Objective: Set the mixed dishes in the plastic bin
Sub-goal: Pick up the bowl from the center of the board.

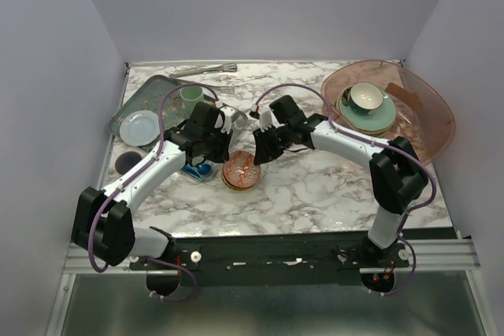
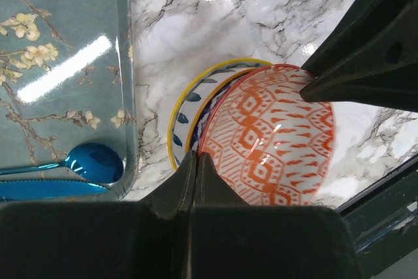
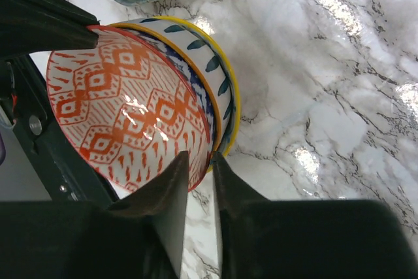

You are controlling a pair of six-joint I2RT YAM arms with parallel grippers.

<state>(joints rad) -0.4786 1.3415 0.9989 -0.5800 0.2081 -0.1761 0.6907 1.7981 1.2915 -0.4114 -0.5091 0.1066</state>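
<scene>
A stack of nested bowls stands on the marble table, with an orange-patterned bowl on top, inside a blue-yellow patterned bowl. The blue-yellow bowl also shows in the right wrist view. My right gripper is closing on the near rim of the orange bowl, one finger inside it and one outside. My left gripper is shut, with its tips at the stack's opposite rim. The plastic bin at the back right holds a mint green plate and cream dishes.
The dark-green floral tray at the back left carries a pale blue plate and a green cup. A blue spoon lies on the same floral tray beside the stack. A dark bowl sits at the left and tongs at the back.
</scene>
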